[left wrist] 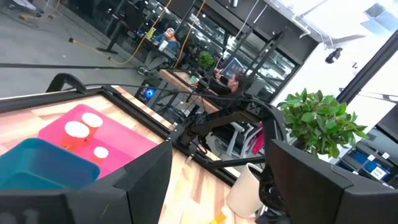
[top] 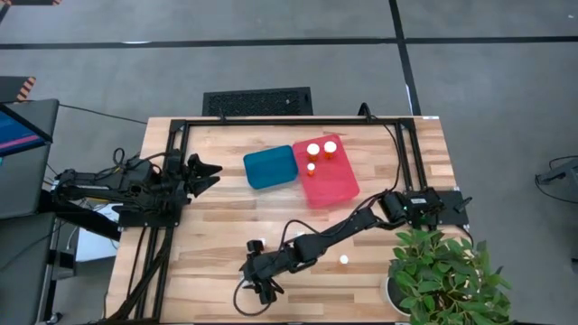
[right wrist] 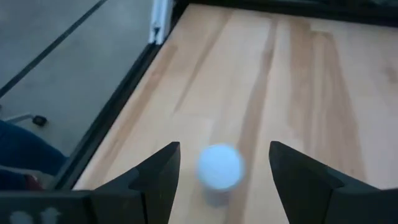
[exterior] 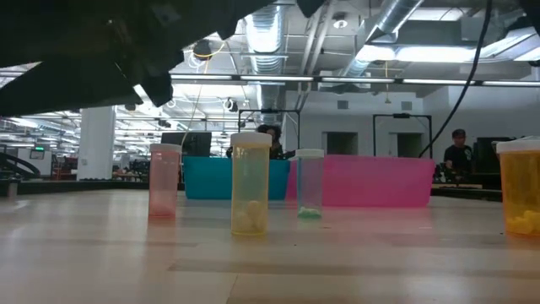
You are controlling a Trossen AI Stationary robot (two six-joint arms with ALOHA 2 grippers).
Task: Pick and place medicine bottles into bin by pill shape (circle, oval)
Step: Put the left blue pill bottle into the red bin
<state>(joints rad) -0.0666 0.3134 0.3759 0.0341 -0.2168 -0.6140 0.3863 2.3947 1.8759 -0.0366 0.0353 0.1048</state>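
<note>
My right gripper (top: 264, 287) is low over the table's near edge, left of centre, and open. In the right wrist view a white-capped bottle (right wrist: 219, 167) stands upright on the wood between its fingers (right wrist: 163, 175), untouched. Three white-capped bottles (top: 313, 150) stand in the pink bin (top: 336, 188). The blue bin (top: 271, 168) stands to its left. Another white-capped bottle (top: 344, 260) stands on the table near the right arm. The low view shows a pinkish bottle (exterior: 164, 181), a yellow one (exterior: 251, 196), a clear one (exterior: 310, 184) and an orange one (exterior: 519, 187), all upright. My left gripper (top: 212, 171) waits open at the table's left.
A potted plant (top: 442, 275) stands at the table's near right corner. A black frame rail (top: 181, 122) runs along the table's left and far sides. The right arm (top: 343, 230) stretches low across the near half of the table. People show in the room behind (exterior: 458, 148).
</note>
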